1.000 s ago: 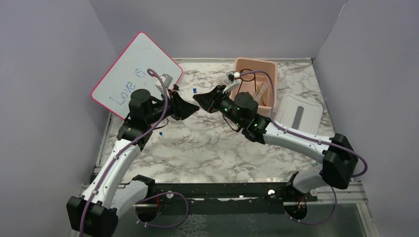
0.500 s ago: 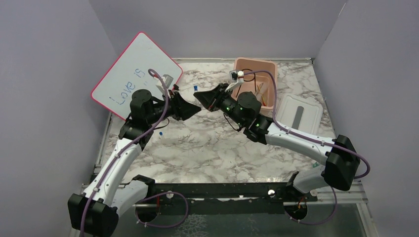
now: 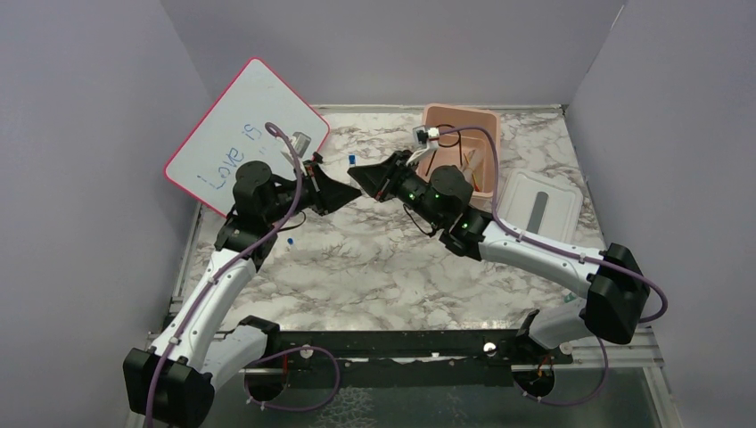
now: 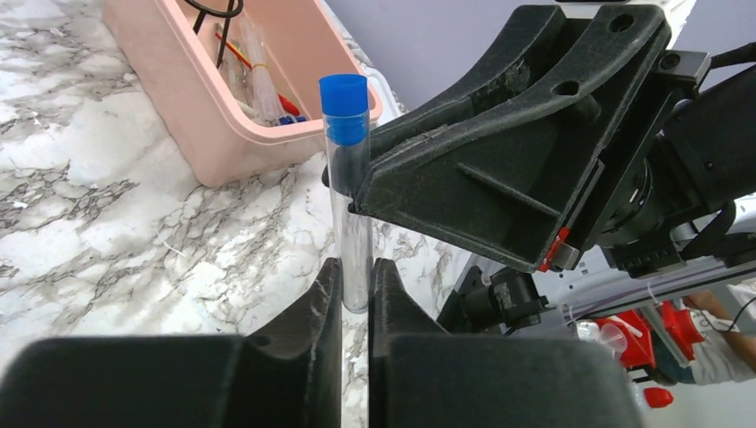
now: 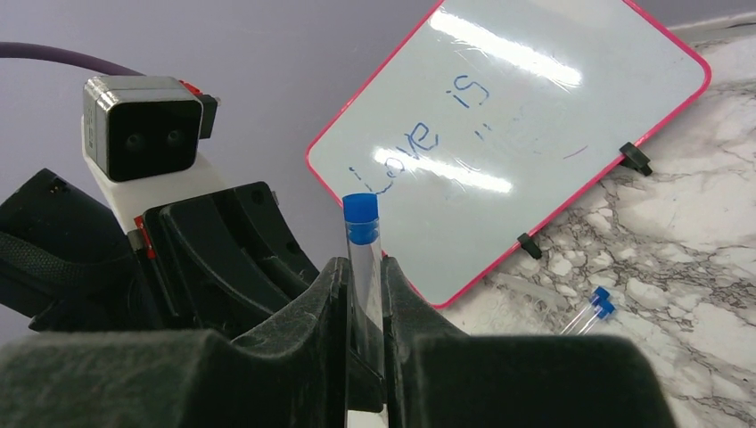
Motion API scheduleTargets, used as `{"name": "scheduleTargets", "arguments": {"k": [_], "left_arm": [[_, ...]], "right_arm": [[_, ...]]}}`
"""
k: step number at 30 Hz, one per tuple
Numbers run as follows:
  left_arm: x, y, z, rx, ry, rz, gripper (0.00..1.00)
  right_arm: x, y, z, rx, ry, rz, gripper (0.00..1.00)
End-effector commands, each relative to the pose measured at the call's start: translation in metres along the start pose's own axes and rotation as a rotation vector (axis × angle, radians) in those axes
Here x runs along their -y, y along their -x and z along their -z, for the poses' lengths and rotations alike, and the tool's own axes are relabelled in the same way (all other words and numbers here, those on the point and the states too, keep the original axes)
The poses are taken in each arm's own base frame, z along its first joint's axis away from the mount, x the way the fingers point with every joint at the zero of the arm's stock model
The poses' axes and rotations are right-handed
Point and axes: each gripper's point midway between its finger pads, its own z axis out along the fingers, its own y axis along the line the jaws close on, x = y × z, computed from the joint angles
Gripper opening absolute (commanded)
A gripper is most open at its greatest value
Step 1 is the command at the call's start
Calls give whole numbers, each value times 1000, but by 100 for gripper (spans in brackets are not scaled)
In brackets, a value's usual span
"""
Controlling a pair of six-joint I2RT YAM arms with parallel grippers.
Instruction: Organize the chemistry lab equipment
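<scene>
Judging the sorting as partly done. Recording the pink tub (image 4: 227,143) as already holding a black wire ring stand (image 4: 214,9), a red-yellow rod (image 4: 239,55) and some clear pieces, with its white lid (image 3: 539,207) lying off, just beside it on the table (image 4: 80,214). Counting as outstanding two blue-capped vials (image 5: 601,306) lying loose on the marble near the foot of the whiteboard (image 5: 508,125), well apart from the tub. Noting a further small blue item (image 3: 291,240) beside the left arm in the top view, too small to identify. Finding no tongs in any view.

Observing a clear tube (image 4: 349,205) with a blue cap, held in the air between the two arms, upright in both wrist views, near the tub but not over it. Reporting the left gripper (image 4: 357,281) as closed down to a narrow gap, both fingers pressing on the lower end of the tube. Reporting the right gripper (image 5: 365,285) as likewise drawn in tight, apparently on the same tube, higher up and just under the cap. Assessing this as a hand-over in mid-air, with no release on either side. Expecting, as a judgement only, a release by the left and a carry to the tub by the right, leaving the loose vials and the lid to be dealt with.
</scene>
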Motion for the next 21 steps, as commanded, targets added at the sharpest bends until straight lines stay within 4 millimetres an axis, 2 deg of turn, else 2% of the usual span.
{"name": "scheduleTargets", "arguments": {"k": [1, 3, 6, 9, 13, 18, 21], "left_arm": [[-1, 5, 1, 21, -3, -85, 0], [-3, 8, 2, 30, 8, -155, 0], [-5, 16, 4, 37, 34, -256, 0], [-5, 21, 8, 39, 44, -360, 0], [-6, 17, 15, 10, 57, -454, 0], [5, 13, 21, 6, 6, -520, 0], [8, 12, 23, 8, -4, -535, 0]], "right_arm": [[-22, 5, 6, -20, 76, 4, 22], [-19, 4, 6, -38, 49, 19, 33], [-15, 4, 5, -103, -4, 52, 41], [-8, 1, 3, -188, -84, 74, 43], [-10, 5, 4, -222, -90, 133, 47], [-5, 5, -1, -292, -140, 190, 52], [-15, 3, -2, -323, -93, 200, 50]]}}
